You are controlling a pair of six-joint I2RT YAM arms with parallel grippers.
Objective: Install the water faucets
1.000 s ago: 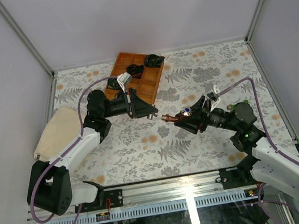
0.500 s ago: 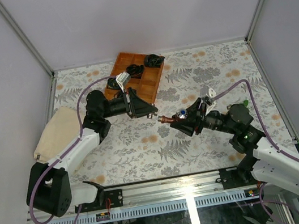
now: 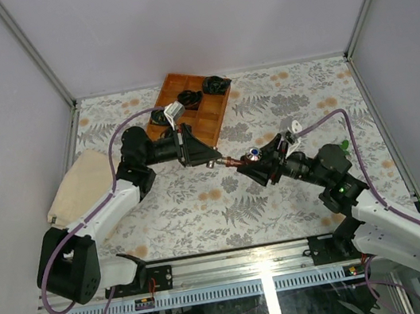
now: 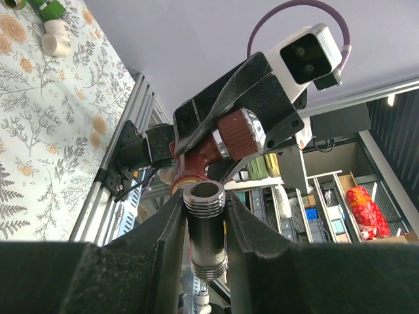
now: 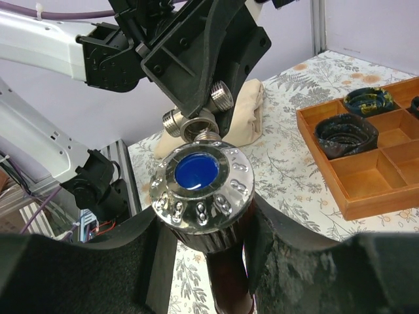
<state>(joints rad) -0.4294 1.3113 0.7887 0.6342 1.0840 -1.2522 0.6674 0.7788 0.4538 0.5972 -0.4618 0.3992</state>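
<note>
Both grippers tip-to-tip, mid-air: left gripper (image 3: 212,157) clamps silvery threaded fitting (image 4: 205,226); right gripper (image 3: 253,166) clamps red-brown faucet (image 5: 201,180). Wooden tray (image 3: 216,120) just behind; cloth (image 3: 82,186) far left.

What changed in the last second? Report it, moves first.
The right gripper carried the red-brown faucet left and slightly away from the arm bases, bringing its threaded end close to the silvery fitting held in the left gripper. Nothing was grasped or released. The left gripper, the wooden tray and the cloth stayed put.
</note>
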